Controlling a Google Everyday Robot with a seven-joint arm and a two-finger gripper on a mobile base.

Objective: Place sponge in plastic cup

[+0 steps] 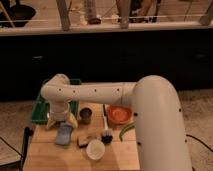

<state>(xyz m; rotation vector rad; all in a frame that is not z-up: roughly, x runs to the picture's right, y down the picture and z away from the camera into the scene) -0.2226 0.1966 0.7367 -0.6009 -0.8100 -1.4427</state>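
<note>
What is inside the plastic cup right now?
The plastic cup shows only a pale interior, no sponge in it. The blue-grey sponge lies on the table beside it, right below the gripper. The cup's very bottom cannot be made out.

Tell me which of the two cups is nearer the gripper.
The small dark cup, close beside the gripper, which is over the blue sponge. The pale plastic cup stands farther off, toward the camera.

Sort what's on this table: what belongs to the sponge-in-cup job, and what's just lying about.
For the job: sponge; plastic cup; hand, directly above the sponge.
Lying about: dark cup; orange bowl; green tray.
</note>
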